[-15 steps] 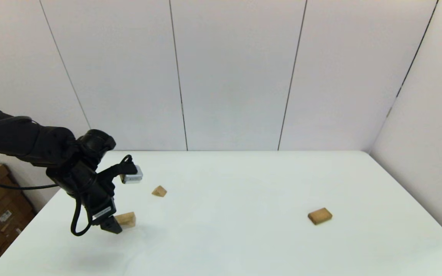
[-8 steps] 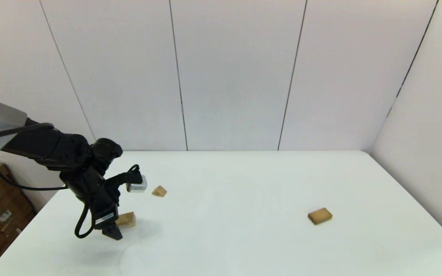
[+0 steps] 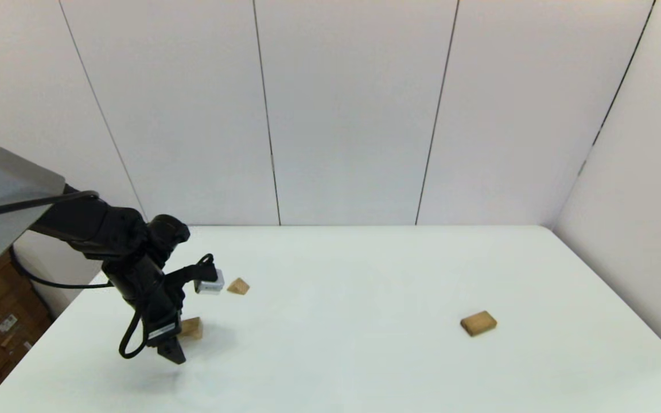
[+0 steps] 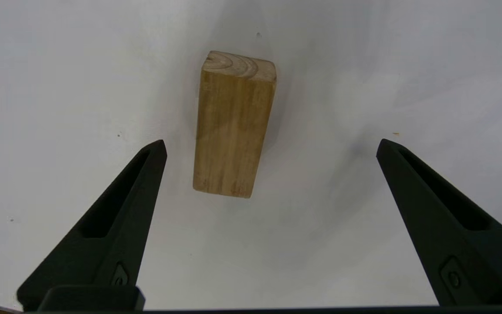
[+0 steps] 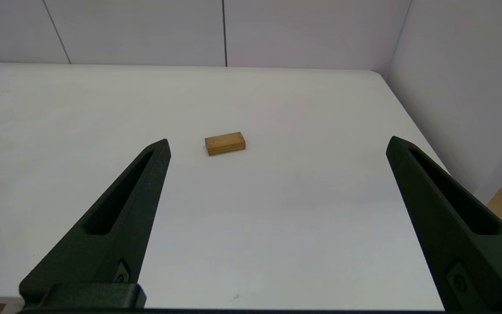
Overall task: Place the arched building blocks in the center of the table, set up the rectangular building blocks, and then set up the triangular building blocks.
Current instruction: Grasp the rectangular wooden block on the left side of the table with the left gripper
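While I hover low over the table [image 3: 365, 355]:
Left gripper [image 4: 270, 146]: fingers wide, arched block [image 4: 233, 126] between, untouched.
Right gripper [image 5: 277, 144]: spread wide, rectangular block [image 5: 225, 143] at 12 o'clock.

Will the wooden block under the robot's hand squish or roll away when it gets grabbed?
Probably not. The arch block looks like solid wood with grain showing, so it should stay stiff. Its flat sides and square corners make rolling unlikely. It sits off-centre between the open left end effector's fingers, so one finger may touch first and nudge it sideways on the smooth table.
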`<state>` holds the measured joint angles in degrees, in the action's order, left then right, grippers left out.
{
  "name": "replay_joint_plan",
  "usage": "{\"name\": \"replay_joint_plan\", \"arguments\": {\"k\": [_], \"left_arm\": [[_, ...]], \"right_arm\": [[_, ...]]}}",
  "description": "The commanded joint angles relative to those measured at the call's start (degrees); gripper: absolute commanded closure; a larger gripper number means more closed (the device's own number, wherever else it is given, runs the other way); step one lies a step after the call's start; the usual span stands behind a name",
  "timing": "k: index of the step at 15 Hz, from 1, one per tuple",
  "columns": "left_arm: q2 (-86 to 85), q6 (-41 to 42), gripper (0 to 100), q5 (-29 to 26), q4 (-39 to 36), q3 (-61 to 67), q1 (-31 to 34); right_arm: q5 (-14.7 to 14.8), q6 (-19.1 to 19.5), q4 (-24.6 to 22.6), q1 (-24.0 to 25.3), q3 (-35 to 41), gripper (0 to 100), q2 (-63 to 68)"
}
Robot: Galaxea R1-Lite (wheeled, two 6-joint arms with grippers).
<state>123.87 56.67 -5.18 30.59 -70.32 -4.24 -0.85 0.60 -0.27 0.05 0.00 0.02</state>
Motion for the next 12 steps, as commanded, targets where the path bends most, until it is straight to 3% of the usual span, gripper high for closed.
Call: {"name": "replay_joint_plan", "arguments": {"k": [1, 2, 12], "left_arm": [[1.5, 0.3, 0, 0.0, -0.1, -0.3, 0.1], [1.5, 0.3, 100, 0.0, -0.5, -0.4, 0.1], [3.4, -0.2, 100, 0.0, -2.0, -0.5, 0.7]], "right_arm": [[0.0, 0.0, 0.0, 0.0, 0.0, 0, -0.1], [0.0, 0.0, 0.0, 0.0, 0.0, 0, -0.1], [0.0, 0.0, 0.0, 0.0, 0.0, 0, -0.1]]}}
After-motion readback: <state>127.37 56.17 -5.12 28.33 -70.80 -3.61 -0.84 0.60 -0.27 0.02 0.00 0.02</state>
